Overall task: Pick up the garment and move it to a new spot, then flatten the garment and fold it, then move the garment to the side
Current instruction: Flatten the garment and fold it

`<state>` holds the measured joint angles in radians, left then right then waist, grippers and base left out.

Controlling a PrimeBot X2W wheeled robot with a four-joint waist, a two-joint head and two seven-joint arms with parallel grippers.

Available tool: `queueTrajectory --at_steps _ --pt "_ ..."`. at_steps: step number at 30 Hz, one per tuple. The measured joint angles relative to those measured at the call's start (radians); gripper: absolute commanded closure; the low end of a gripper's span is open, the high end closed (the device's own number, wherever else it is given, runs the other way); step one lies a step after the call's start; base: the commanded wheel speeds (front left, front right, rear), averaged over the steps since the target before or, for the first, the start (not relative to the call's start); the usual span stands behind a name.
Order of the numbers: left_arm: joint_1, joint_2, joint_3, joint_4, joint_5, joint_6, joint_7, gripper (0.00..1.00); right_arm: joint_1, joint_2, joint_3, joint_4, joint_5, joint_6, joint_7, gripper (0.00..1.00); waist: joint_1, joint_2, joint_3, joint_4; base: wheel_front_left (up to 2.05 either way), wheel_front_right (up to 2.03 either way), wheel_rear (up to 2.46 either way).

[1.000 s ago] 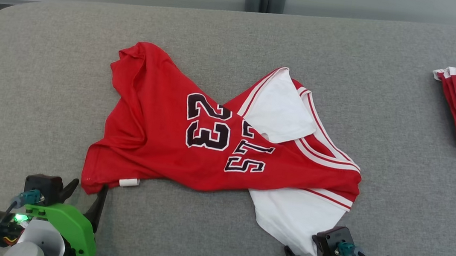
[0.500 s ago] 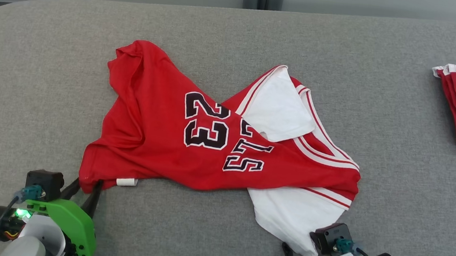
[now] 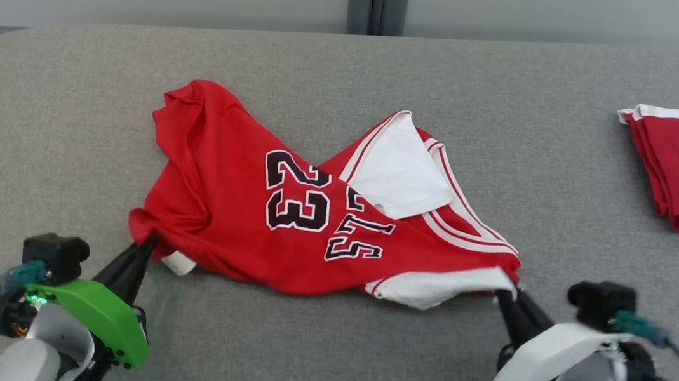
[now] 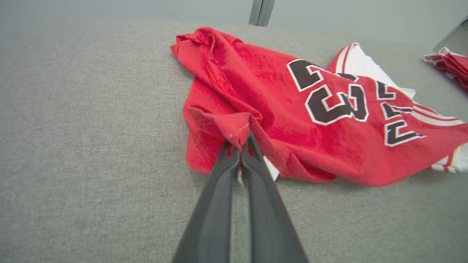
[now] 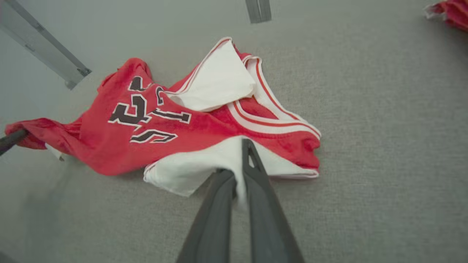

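As jaws pinch its corners, garment (image 3: 235, 204) sits centrally.

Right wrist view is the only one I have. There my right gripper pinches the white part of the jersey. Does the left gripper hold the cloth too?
Observer: Yes. In the left wrist view the left gripper is shut on a red corner of the jersey, just beside a small white tag.
Operator: And the red cloth at my top right edge, what is it?
Observer: The head view shows more of it. It is a folded garment with white trim along its far edge, lying on the grey table well apart from the jersey, on the robot's right.
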<state>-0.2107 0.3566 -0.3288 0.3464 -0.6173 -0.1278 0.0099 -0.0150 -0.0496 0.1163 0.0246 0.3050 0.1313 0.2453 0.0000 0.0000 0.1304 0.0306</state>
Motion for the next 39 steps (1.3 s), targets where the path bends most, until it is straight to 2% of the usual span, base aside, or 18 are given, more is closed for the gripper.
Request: queueTrajectory --at_steps 5,10,14,18,22,26,29,31,35,39 --pt "0.052 0.052 0.043 -0.342 -0.09 0.003 0.096 1.0 -0.009 0.001 -0.13 -0.309 0.156 0.0 0.066 1.0 0.0 0.0 -0.028 -0.023 0.0 0.0 0.0" --pt "0.051 0.106 0.13 -0.697 -0.172 0.058 0.19 1.0 -0.123 -0.008 -0.318 -0.554 0.233 0.0 0.175 1.0 0.0 0.0 -0.039 -0.052 0.0 0.0 0.0" --pt "-0.023 0.136 0.168 -0.878 -0.259 0.083 0.286 1.0 -0.28 -0.05 -0.415 -0.624 0.248 -0.001 0.27 1.0 0.0 0.0 -0.029 -0.066 0.0 0.0 0.0" --pt "-0.143 0.164 0.2 -0.929 -0.33 0.133 0.391 1.0 -0.477 -0.095 -0.445 -0.583 0.234 -0.001 0.358 1.0 0.0 0.0 -0.001 -0.077 0.0 0.0 0.0" --pt "-0.298 0.168 0.193 -0.853 -0.366 0.159 0.466 1.0 -0.665 -0.104 -0.402 -0.444 0.176 -0.001 0.405 1.0 0.0 0.0 0.049 -0.084 0.0 0.0 0.0" --pt "-0.485 0.173 0.17 -0.658 -0.347 0.153 0.497 1.0 -0.875 -0.069 -0.358 -0.256 0.078 -0.001 0.369 1.0 0.0 0.0 0.118 -0.087 0.0 0.0 0.0" --pt "-0.646 0.16 0.16 -0.464 -0.303 0.135 0.471 1.0 -1.031 -0.03 -0.328 -0.086 0.002 -0.001 0.315 1.0 0.0 0.0 0.174 -0.088 0.0 0.0 0.0" --pt "-0.767 0.151 0.165 -0.338 -0.264 0.123 0.42 1.0 -1.141 -0.012 -0.327 0.016 -0.048 -0.001 0.246 1.0 0.0 0.0 0.211 -0.088 0.0 0.0 0.0" --pt "-1.007 0.11 0.174 -0.103 -0.187 0.068 0.241 1.0 -1.366 0.0 -0.348 0.22 -0.113 0.0 0.026 1.0 0.0 0.0 0.288 -0.089 0.0 0.0 0.0" --pt "-1.16 0.069 0.171 0.081 -0.134 0.023 0.03 1.0 -1.484 0.0 -0.315 0.411 -0.083 0.0 -0.214 1.0 0.0002 0.0 0.356 -0.09 0.0 0.0 0.0"
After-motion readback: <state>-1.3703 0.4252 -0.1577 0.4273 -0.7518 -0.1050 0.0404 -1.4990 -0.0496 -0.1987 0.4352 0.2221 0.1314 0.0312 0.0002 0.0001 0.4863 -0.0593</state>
